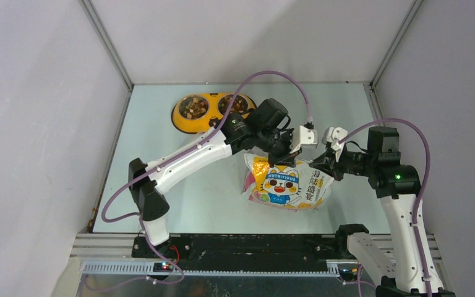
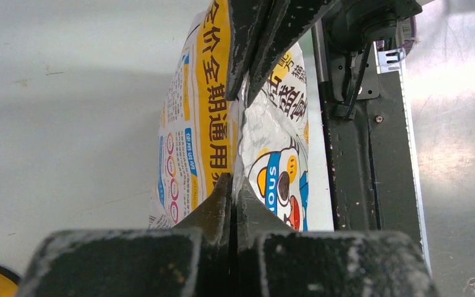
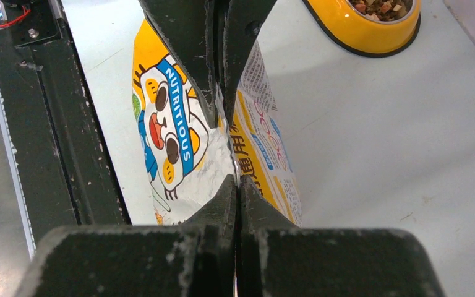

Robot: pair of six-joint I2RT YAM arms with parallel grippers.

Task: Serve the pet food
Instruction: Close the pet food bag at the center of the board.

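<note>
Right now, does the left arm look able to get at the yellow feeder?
Probably yes: the feeder lies close beside its wrist. But the left gripper is shut on the bag, and the right gripper pinches it too.

There is one food bag (image 1: 287, 182) with a cat on it. There is one yellow dish (image 1: 211, 112) with two bowls in it, and both bowls hold little bits of pet food (image 1: 193, 107). There are two robot arms, a left arm (image 1: 188, 156) and a right arm (image 1: 402, 219).
</note>
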